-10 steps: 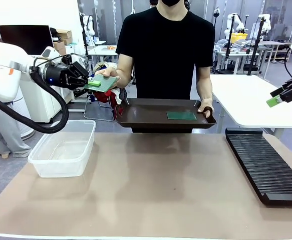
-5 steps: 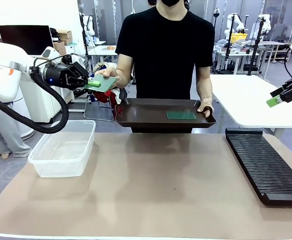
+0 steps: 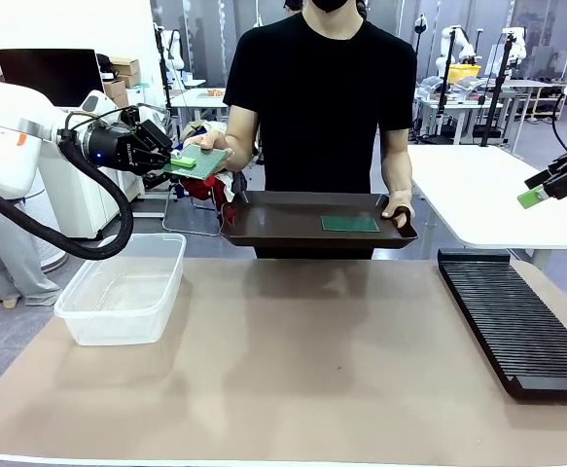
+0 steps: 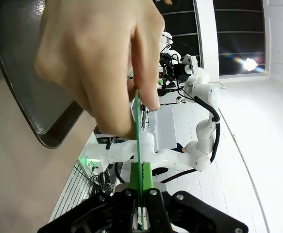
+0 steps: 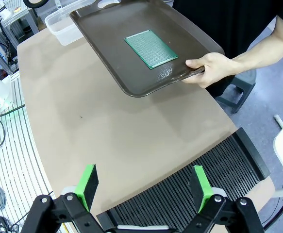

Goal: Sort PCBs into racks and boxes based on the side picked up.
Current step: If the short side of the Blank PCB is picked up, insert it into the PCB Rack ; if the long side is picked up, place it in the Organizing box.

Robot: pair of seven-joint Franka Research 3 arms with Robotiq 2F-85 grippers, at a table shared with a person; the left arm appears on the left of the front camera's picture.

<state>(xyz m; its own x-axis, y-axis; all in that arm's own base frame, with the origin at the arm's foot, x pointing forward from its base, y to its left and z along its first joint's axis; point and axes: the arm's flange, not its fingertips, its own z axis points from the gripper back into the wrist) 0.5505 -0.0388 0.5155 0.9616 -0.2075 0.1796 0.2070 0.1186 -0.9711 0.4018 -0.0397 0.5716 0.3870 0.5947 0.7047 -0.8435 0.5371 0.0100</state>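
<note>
My left gripper is shut on the edge of a pale green PCB, held in the air above the far left of the table. The person's hand grips the same board from the other side. In the left wrist view the PCB stands edge-on between my green pads, under the hand. A darker green PCB lies on the brown tray that the person's other hand holds up. The clear box stands at the left and the black rack at the right. My right gripper hangs open, high above the rack.
The tray hovers over the table's far edge, tilted, with the PCB on it and the person's hand on its handle. Brown table mat between box and rack is bare. A white table stands behind the rack.
</note>
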